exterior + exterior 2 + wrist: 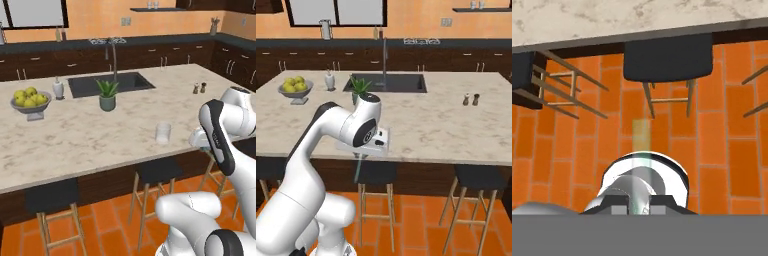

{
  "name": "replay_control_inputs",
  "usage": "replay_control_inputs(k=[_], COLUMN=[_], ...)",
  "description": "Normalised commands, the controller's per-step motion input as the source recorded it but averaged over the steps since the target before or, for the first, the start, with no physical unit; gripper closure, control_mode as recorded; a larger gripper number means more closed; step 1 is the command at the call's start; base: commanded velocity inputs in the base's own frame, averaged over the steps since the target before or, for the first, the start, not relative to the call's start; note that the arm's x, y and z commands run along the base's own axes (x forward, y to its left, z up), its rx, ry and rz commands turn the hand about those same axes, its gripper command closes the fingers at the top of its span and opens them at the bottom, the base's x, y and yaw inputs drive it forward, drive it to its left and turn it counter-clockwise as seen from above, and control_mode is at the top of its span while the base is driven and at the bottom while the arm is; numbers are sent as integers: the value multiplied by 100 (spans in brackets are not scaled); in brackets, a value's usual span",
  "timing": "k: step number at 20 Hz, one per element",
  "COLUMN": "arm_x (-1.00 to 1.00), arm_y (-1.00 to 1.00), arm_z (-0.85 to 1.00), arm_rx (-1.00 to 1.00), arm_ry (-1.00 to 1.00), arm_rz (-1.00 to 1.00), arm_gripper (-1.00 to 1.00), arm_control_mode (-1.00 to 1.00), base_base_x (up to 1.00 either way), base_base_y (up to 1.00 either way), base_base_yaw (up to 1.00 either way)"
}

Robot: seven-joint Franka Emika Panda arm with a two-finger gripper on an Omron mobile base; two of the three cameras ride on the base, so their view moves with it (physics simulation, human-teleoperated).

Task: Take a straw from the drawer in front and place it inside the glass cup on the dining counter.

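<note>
End effector (358,159) low at near edge of desk (75,135), mostly hidden behind hand body in right base view; closed on straw (357,170). Straw hangs downward as thin pale line toward stools (376,172); in hand view straw (641,135) reads as faint translucent strip over orange tile floor (722,130), lower end hard to trace. Glass cup (163,133) upright on desk, near front edge, probably just left of arm; cup blocked by arm in right base view. Fingertips barely visible in hand view.

Pale straw (641,137) pinched in shut claw (638,209), above orange floor (722,135), black stool (668,59)
</note>
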Motion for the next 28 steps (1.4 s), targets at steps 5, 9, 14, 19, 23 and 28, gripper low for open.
replay_control_inputs(k=[5, 9, 14, 19, 23, 28], arm_x=[0, 0, 0, 5, -4, -3], arm_y=[0, 0, 0, 0, -2, 0], arm_z=[0, 0, 0, 19, 53, 28], arm_rx=[0, 0, 0, 0, 5, 15], arm_ry=[0, 0, 0, -5, -30, -42], arm_rz=[0, 0, 0, 10, 35, 30], arm_gripper=[100, 100, 100, 100, 100, 100], arm_control_mode=[100, 100, 100, -100, -100, -100], base_base_x=[59, 92, 100, 45, 0, 0], base_base_y=[-60, -14, 0, 0, 0, 0], base_base_yaw=[27, 5, 5, 8, 0, 0])
